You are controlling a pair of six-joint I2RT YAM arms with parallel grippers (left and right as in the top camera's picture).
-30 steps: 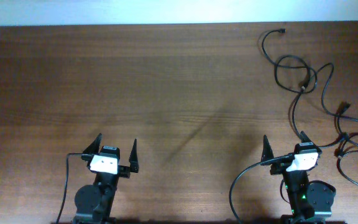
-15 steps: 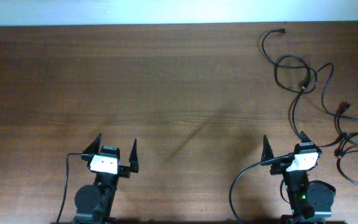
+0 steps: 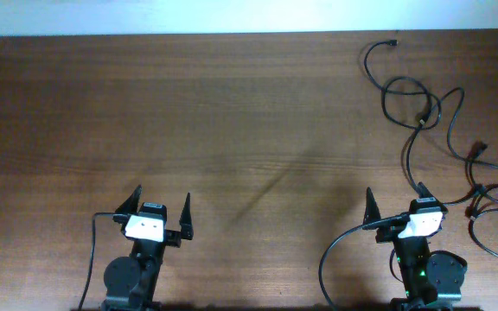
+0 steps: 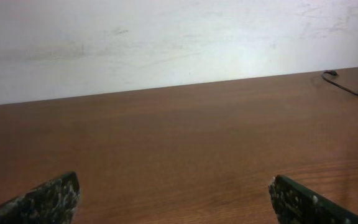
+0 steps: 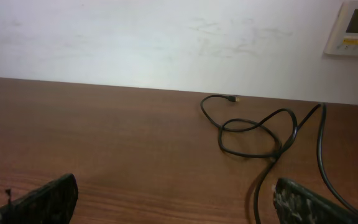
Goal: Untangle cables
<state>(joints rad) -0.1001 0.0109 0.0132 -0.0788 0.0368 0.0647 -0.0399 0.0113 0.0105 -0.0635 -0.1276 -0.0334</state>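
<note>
Thin black cables (image 3: pixel 413 104) lie tangled on the right side of the brown table (image 3: pixel 188 112), with a gold-tipped plug (image 3: pixel 393 41) near the far edge. A second knot of cables (image 3: pixel 491 197) lies near the right edge. My right gripper (image 3: pixel 395 192) stands open just short of them, and one strand passes under its right fingertip. In the right wrist view the cable loop (image 5: pixel 253 134) lies ahead of the open right gripper (image 5: pixel 176 190), nothing between its fingers. My left gripper (image 3: pixel 162 194) is open and empty, far from the cables; in its view (image 4: pixel 176 190) only a cable end (image 4: pixel 347 87) shows at far right.
A white wall runs along the table's far edge (image 4: pixel 166 87). A white wall control panel (image 5: pixel 356 28) hangs at the upper right in the right wrist view. Bare wood spreads across the left and middle of the table.
</note>
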